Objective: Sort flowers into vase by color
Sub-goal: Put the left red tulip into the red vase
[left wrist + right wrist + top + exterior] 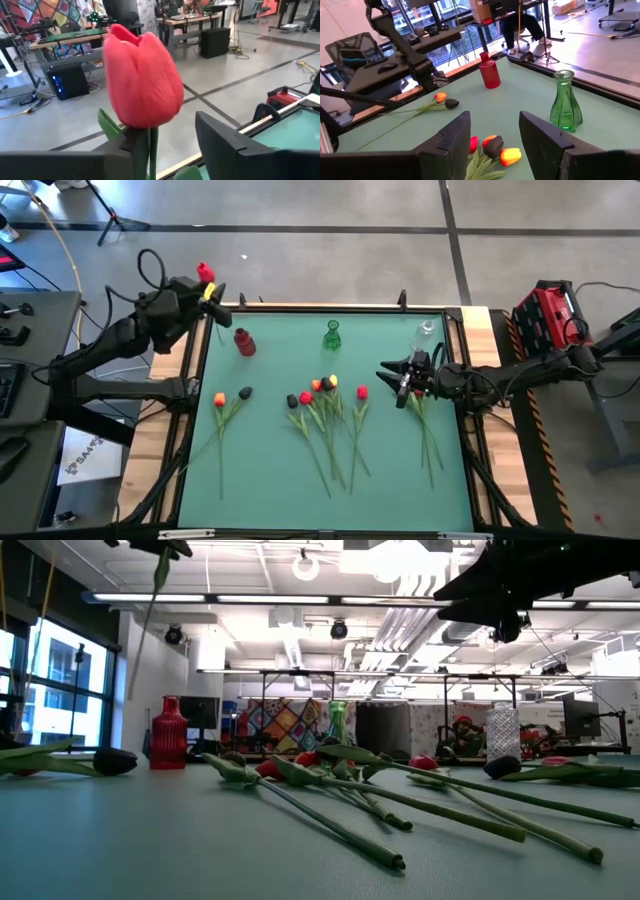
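High view: green counter (270, 480), near edge bare. Left claw (207, 288) past the far-left corner, closing around a red tulip (205, 273) held aloft, stem hanging. Red vase (244, 341) just inside that corner. Orange flower (220, 399) and black flower (245, 393) lie left of centre. Green vase (332, 335) at far middle. Clustered flowers (325, 395) at centre, stems toward the near edge. Clear vase (424, 337) far right. Right claw (402, 383), fingers apart, holds nothing, just right of the cluster.

The surface (270, 480) is smooth matt green, framed by pale wood (160, 435). The green vase (566, 104) and clear vase (424, 335) look like glossy glass, the red vase (489, 71) ribbed and shiny. The held red tulip (141, 77) has a soft, cloth-like matt head.
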Controlling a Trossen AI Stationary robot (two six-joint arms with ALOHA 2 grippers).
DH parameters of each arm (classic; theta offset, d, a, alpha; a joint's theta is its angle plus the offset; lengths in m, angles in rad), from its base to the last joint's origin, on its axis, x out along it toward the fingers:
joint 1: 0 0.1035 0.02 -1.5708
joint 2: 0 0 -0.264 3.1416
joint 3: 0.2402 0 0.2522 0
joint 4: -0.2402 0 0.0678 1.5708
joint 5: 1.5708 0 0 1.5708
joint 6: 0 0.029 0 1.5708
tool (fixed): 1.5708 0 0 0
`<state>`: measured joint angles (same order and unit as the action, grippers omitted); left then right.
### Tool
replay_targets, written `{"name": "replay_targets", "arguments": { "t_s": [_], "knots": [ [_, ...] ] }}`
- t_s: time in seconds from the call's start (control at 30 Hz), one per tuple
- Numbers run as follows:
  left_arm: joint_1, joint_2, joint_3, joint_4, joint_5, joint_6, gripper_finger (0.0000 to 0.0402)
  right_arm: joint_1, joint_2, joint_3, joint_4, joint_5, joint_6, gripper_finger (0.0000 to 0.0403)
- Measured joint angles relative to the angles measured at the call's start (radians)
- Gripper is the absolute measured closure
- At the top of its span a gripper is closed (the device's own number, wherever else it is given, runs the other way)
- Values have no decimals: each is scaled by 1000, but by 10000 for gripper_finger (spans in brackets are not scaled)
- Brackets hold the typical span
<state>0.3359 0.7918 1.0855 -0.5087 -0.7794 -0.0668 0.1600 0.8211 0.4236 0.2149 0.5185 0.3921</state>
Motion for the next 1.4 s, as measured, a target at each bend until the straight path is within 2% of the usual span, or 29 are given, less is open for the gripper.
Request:
{"name": "replay_targets", "arguments": {
  "t_s": [0.27,0.5,0.83,1.4],
  "knots": [
    [0,2,0,101,3,42,328,0,0,0,0,-2,-8,244],
    [0,19,0,177,-16,109,352,0,0,0,-4,-3,-9,244],
    [71,44,0,179,-15,120,358,0,0,0,-8,-3,-12,244],
    [171,99,0,202,95,95,358,0,0,1,-14,-2,-35,244]
  ]
}}
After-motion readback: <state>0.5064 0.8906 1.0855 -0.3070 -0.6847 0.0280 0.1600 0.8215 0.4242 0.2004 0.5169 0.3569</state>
